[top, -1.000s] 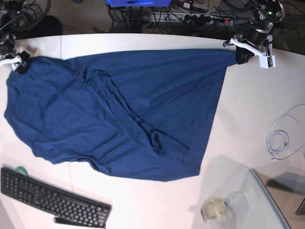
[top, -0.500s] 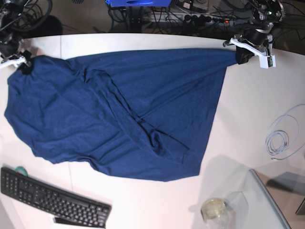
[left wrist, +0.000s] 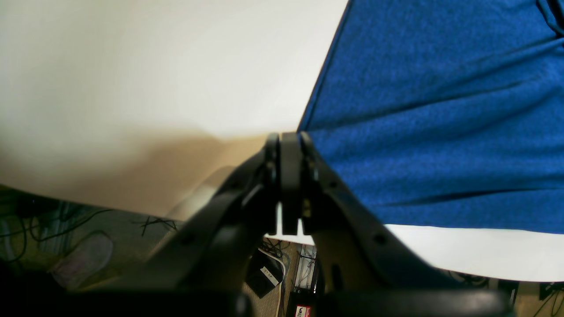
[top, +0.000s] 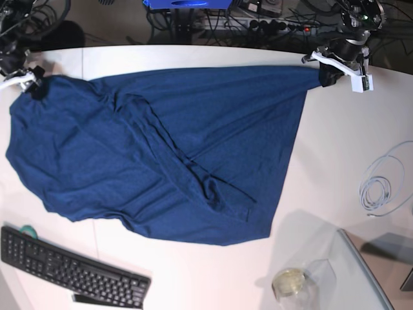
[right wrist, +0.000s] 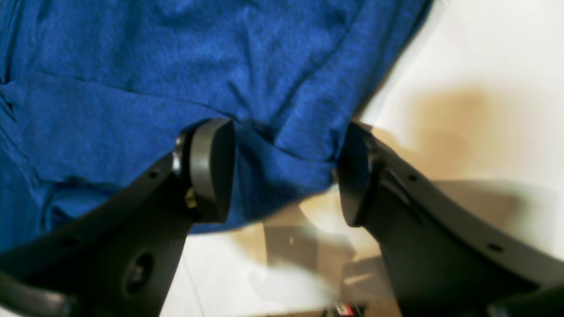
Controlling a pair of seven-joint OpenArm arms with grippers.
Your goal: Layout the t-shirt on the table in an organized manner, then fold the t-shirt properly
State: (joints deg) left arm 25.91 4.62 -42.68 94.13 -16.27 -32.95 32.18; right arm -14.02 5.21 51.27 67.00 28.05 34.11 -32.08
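The navy t-shirt (top: pixel 181 155) lies spread and wrinkled across the white table (top: pixel 342 142), with a diagonal fold ridge through its middle. My left gripper (top: pixel 329 76) is at the far right corner, shut on the shirt's corner. In the left wrist view the closed tips of that gripper (left wrist: pixel 284 143) pinch the t-shirt (left wrist: pixel 440 110) at its edge. My right gripper (top: pixel 29 82) is at the far left corner. In the right wrist view my right gripper (right wrist: pixel 282 171) is open, its fingers (right wrist: pixel 211 167) straddling a bunched edge of the t-shirt (right wrist: pixel 176 66).
A black keyboard (top: pixel 71 271) lies at the front left, with a small green item (top: pixel 27 229) beside it. A coiled white cable (top: pixel 377 190) is at the right. A glass jar (top: pixel 290 283) and a glass panel (top: pixel 368 278) are at the front right.
My right gripper has shifted slightly right and back at the shirt's left corner, and the cloth there has moved a little. The left arm and its corner stay still.
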